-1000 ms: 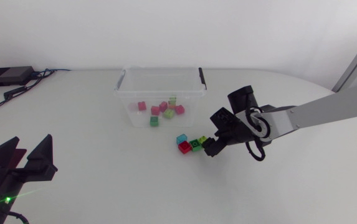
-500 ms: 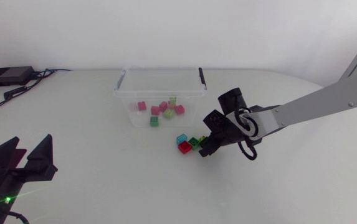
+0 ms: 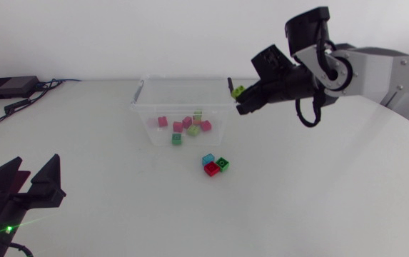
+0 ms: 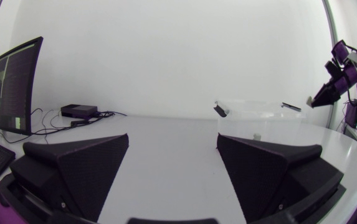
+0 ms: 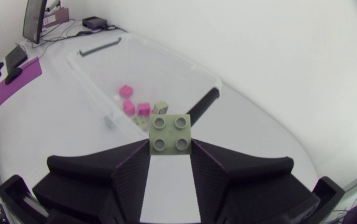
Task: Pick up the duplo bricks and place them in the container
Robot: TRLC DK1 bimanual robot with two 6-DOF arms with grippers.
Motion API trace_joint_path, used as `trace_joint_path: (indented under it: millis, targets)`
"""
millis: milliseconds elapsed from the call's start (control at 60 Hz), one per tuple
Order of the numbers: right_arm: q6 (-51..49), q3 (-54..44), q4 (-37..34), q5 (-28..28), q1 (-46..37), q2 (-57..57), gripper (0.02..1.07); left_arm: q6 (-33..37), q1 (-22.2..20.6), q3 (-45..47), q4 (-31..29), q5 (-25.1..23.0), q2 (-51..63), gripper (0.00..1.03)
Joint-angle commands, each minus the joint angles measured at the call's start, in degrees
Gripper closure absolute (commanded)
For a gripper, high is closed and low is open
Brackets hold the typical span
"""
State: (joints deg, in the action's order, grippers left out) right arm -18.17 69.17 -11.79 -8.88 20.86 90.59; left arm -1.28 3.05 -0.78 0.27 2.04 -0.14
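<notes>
**Right end effector clamped on a pale green brick by the container**

The right end effector [image 3: 241, 98] is raised off the desk [image 3: 118, 207] at the right end of the clear container [image 3: 183, 106]. Its two fingers are pressed against opposite sides of a pale green duplo brick [image 3: 238, 91] with four round studs. Pink and green bricks [image 3: 188, 126] lie inside the container. A blue brick [image 3: 208, 159], a red brick [image 3: 211, 170] and a dark green brick [image 3: 223, 164] are clustered on the desk in front of it. The left end effector [image 4: 172, 155] is also raised off the desk, fingers wide apart.
</notes>
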Motion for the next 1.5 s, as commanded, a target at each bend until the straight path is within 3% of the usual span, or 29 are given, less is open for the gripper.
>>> trace_joint_path:
  millis: [0, 333, 350, 450, 483, 583, 717, 817, 917, 1067, 1200, 1483]
  targets:
    - [0.7, 4.0, -1.0, -0.3, 1.8, 3.1, 0.78, 0.7, -0.2, 0.8, -0.2, 0.3, -0.6, 0.04]
    - [1.1, 22.8, -0.1, 0.1, 5.5, 22.0, 0.75, 0.7, -0.2, 0.8, -0.3, 0.3, -0.6, 0.04]
    - [1.1, 23.5, -0.2, 0.3, 5.6, 22.6, 0.71, 0.7, -0.2, 0.8, -0.2, 0.3, -0.6, 0.04]
    - [1.0, 26.5, -2.3, 0.4, 5.6, 24.9, 0.17, 0.7, -0.2, 0.8, -0.3, 0.3, -0.6, 0.04]
    - [0.9, 25.9, -2.3, 0.4, 5.5, 23.8, 0.1, 0.7, -0.2, 0.8, -0.2, 0.3, -0.6, 0.04]
    - [-0.6, 21.2, -1.9, -0.2, 5.0, 17.1, 0.08, 0.7, -0.2, 0.8, -0.2, 0.3, -0.6, 0.04]
    - [-6.5, 11.8, -1.7, -6.2, 2.9, 6.1, 0.08, 0.7, -0.2, 0.8, -0.3, 0.3, -0.6, 0.04]
    - [-15.6, 6.5, -7.8, -12.6, 1.2, 0.8, 0.08, 0.7, -0.2, 0.8, -0.3, 0.3, -0.6, 0.04]
    - [-21.5, 1.0, -11.4, -13.7, 0.0, -2.2, 0.08, 0.7, -0.2, 0.8, -0.2, 0.3, -0.6, 0.04]
    - [-22.4, -9.3, -10.8, -13.4, 0.1, -4.5, 0.08, 0.7, -0.2, 0.8, -0.2, 0.3, -0.6, 0.04]
    - [-19.1, -17.5, -3.1, -10.5, 0.8, -2.9, 0.09, 0.7, -0.2, 0.8, -0.3, 0.3, -0.6, 0.04]
    - [-8.0, -15.8, 2.9, -3.6, 5.1, 10.8, 0.11, 0.7, -0.2, 0.8, -0.3, 0.3, -0.6, 0.04]
